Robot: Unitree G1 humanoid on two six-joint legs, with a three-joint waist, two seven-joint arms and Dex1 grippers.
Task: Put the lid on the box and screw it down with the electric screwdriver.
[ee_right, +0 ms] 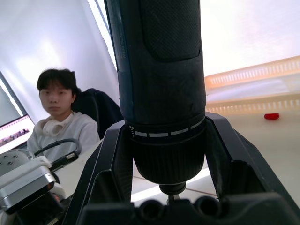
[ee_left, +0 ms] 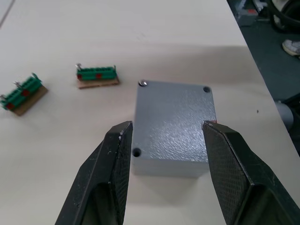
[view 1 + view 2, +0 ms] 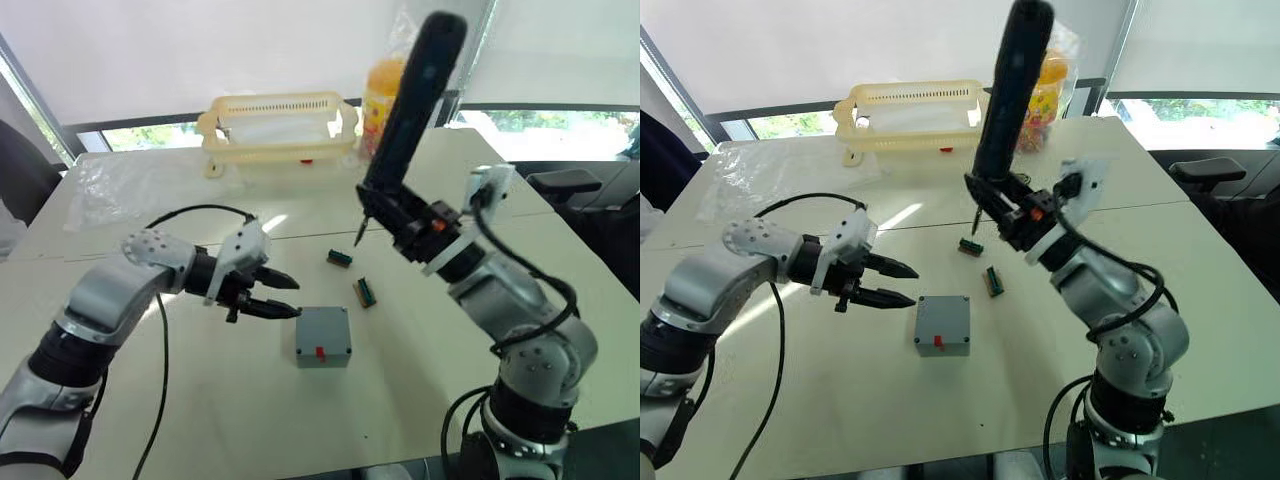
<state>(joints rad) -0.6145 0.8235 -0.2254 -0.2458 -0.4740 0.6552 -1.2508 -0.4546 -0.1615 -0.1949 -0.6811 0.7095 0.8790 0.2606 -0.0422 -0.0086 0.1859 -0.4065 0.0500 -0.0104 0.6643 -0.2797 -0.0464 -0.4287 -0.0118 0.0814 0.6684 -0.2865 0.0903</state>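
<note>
Pale tabletop (image 3: 200,400) under bright windows is what I'm working over, and I'll place everything from the box (image 3: 323,345). My left gripper (image 3: 280,297) hovers just beside it on my left side, fingers part open, narrower than the box, and holding nothing; through the left wrist view the lid (image 2: 173,119) already sits on the box, flush, with one screw head showing at a far corner and the other visible corner holes looking empty. My right gripper (image 3: 1012,215) is clamped around the electric screwdriver (image 3: 1008,100), raised above and behind the box, bit pointing down toward the table. Two small green pieces (image 3: 364,292) lie between the bit and the box. A yellow basket (image 3: 280,125) stands well beyond it, and a person (image 1: 58,122) sits off to the side in the right wrist view.

My worry: nothing steadies the box, so driving a screw could spin or push it, or shift the lid off its holes. The tilted bit could also slip off the screw.
</note>
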